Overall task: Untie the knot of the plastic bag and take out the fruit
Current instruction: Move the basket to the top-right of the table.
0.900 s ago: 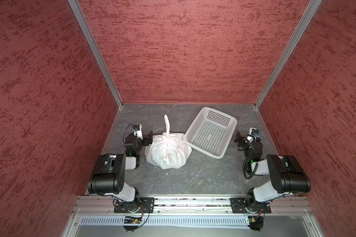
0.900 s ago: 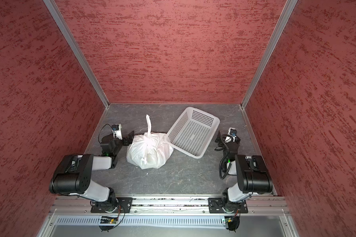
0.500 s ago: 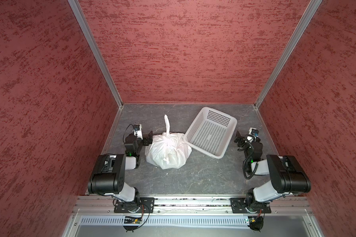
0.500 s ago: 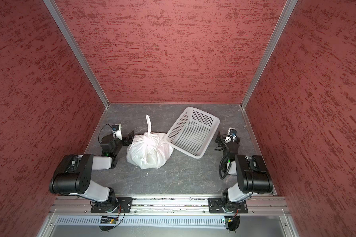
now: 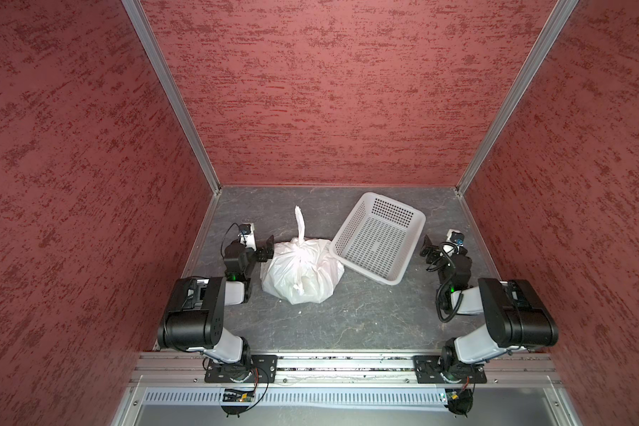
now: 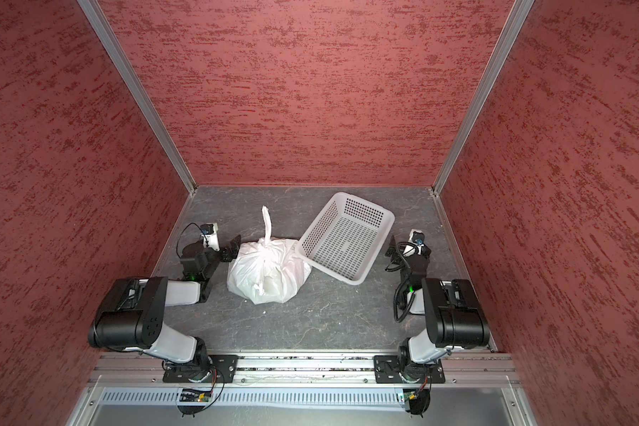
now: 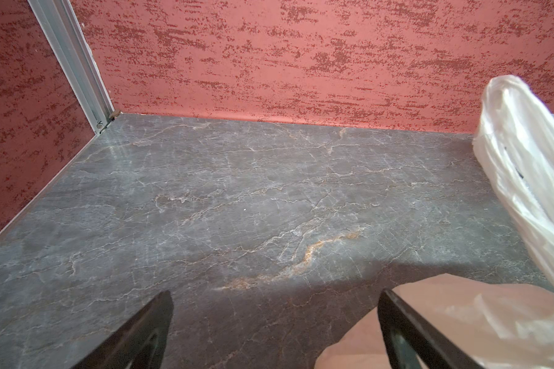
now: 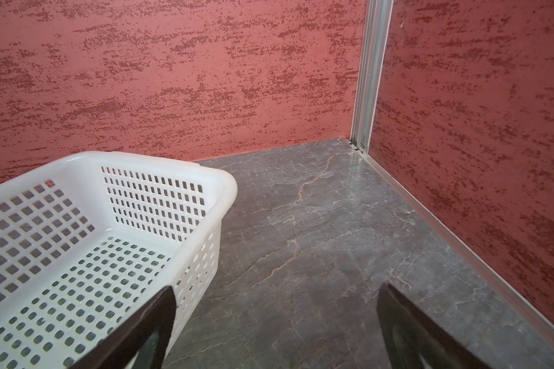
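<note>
Both top views: plastic bag (image 5: 303, 273) on table (image 5: 347, 313), knot (image 5: 302, 241) up top, just beside basket (image 5: 391, 213). Left wrist: left gripper (image 7: 274, 297) wide open, empty, plastic bag alongside. Right wrist: right gripper (image 8: 275, 290) wide open, empty, next to basket.

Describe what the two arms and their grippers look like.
The left arm and right arm match: bulky black joint housings joined by white links, on black base plates. Each shows a small green light and a white wrist camera mount. Black cables loop near both wrists, thicker on the right. The left gripper and right gripper have flat, black, tapering fingers.
</note>
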